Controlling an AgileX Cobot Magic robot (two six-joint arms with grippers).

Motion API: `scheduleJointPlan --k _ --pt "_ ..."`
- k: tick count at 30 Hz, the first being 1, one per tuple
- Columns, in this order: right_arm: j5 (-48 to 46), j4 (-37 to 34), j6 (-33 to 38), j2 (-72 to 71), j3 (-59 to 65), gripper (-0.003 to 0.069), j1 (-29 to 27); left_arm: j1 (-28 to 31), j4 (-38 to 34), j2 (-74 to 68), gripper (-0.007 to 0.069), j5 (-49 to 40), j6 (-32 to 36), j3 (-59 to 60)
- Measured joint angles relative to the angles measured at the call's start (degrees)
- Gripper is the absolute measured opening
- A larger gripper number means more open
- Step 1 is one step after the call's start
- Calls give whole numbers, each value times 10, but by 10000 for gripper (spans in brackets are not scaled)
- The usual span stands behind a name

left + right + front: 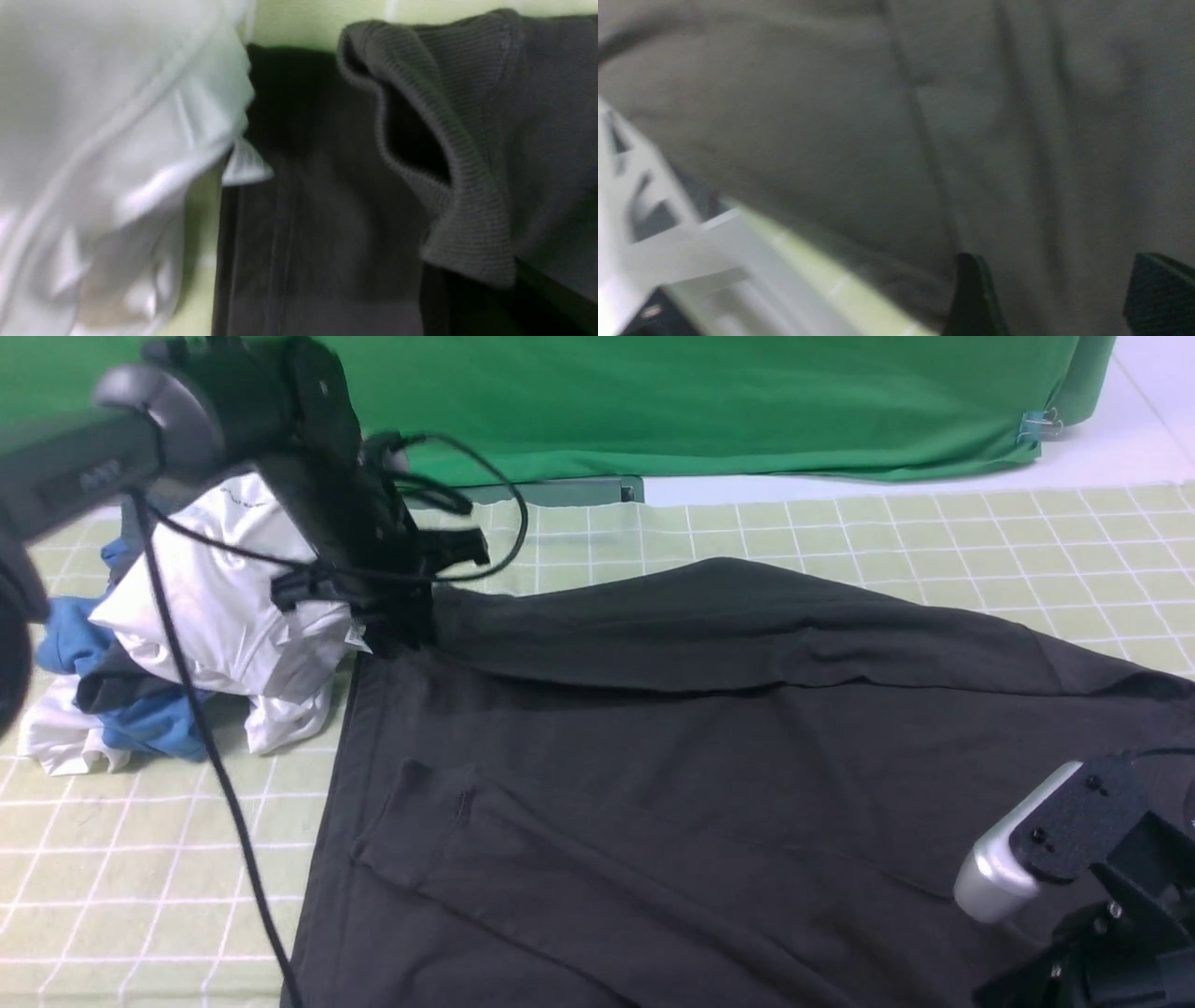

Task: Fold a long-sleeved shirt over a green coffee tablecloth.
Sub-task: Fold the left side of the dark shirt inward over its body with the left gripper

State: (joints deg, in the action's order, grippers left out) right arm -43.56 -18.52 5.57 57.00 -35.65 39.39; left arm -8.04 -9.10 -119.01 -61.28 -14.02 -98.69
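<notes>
While right end effector [1064,298] gapes, left end effector [401,623] pinches the long-sleeved shirt [700,756].

Far left: crumpled pile of a white garment [224,607], a blue garment [70,639] and a dark grey garment [112,686]. Rear: plain deep green backdrop fabric [700,401], its right corner pinned by a metal clip [1046,427]. Beyond: bare white desk [1102,457].
</notes>
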Motion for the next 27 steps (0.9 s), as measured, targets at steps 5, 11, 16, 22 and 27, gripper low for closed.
scheduleJointPlan --k 5,11,16,22,27 --pt "1 166 -86 0 -49 202 0 -1 6 52 28 -53 10 11" --pt "4 299 -157 0 -87 18 -1 -14 20 124 28 -65 9 91" --pt "7 324 -171 0 -93 6 -28 -53 34 209 28 -62 -18 201" --pt "7 328 -171 0 -93 6 -45 -107 42 288 28 -52 -57 325" --pt "7 328 -171 0 -94 4 -45 -114 45 311 28 -41 -85 390"
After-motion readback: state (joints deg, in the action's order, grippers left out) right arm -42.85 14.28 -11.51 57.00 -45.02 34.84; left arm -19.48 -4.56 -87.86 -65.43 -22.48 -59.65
